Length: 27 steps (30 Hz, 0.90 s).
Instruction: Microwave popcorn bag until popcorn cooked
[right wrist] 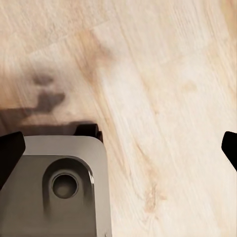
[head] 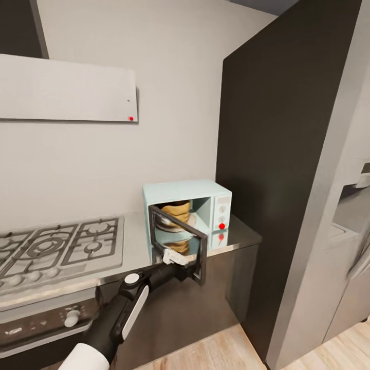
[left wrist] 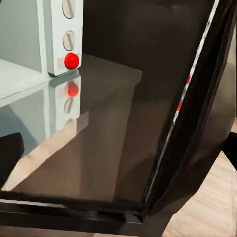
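popcorn bag [head: 176,209] already sits inside the mint-blue microwave [head: 216,194] on the grey countertop [head: 241,234], door [head: 177,241] swung partly open; left gripper [head: 172,258] is at the door's lower edge, seemingly touching it, can't tell how wide its fingers are or if they hold anything; right gripper points at the wood floor [right wrist: 163,98], its dark fingertips [right wrist: 10,153] spread wide, empty. step in hand looks like closing the door; next needs a push to swing it shut, then pressing the red button to start heating.
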{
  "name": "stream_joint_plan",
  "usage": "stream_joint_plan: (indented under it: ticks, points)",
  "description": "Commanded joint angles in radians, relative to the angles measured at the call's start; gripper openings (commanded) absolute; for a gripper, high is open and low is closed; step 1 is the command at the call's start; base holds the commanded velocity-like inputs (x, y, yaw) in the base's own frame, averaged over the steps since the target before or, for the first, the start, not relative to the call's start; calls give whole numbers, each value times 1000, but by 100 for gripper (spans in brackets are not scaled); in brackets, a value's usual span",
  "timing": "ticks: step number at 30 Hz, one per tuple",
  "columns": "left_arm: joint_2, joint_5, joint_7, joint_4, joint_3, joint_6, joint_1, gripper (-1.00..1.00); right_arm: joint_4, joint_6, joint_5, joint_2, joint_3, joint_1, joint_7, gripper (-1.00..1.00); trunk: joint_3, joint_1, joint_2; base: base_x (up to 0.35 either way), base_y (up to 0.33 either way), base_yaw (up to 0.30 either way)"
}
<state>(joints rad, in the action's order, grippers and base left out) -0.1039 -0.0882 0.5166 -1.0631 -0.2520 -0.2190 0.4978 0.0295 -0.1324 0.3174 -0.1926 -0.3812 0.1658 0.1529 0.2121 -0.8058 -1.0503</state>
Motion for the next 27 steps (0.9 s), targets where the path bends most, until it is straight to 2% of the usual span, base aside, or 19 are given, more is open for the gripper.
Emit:
stream_joint_plan:
  ticks: [1,11,12,14,16,18,22,25,27]
  points:
    - [-3,7,-6,1,34,-5,1,100,3,-6,8,-1,-8,1,2,100,1,-1,-1,286,0,0]
    - [-44,8,-8,5,33,-6,1,100,3,-6,8,1,-8,1,2,100,1,-1,-1,296,0,0]
    - [-55,9,-30,15,32,-6,1,100,3,-6,8,1,-8,1,2,100,1,-1,-1,298,0,0]
    - [-68,9,-127,27,29,-6,1,100,4,-6,8,0,-8,1,2,100,1,-1,-1,298,0,0]
    - [-71,8,-200,30,-4,-6,1,100,4,-6,8,1,-8,1,2,100,1,-1,-1,246,0,0]
    - [-71,7,-225,30,-49,-6,1,100,4,-6,8,0,-8,1,2,100,1,-1,-1,72,0,0]
    - [-71,7,-231,29,-65,-6,1,100,4,-6,8,0,-8,1,2,100,1,-1,-1,11,0,0]
    - [-71,6,-234,29,-101,-6,1,100,4,-6,8,0,-8,1,2,100,1,-1,-1,0,0,0]
    - [-71,7,-266,26,-108,-6,2,100,4,-6,9,1,-8,1,2,100,1,-1,-1,0,0,0]
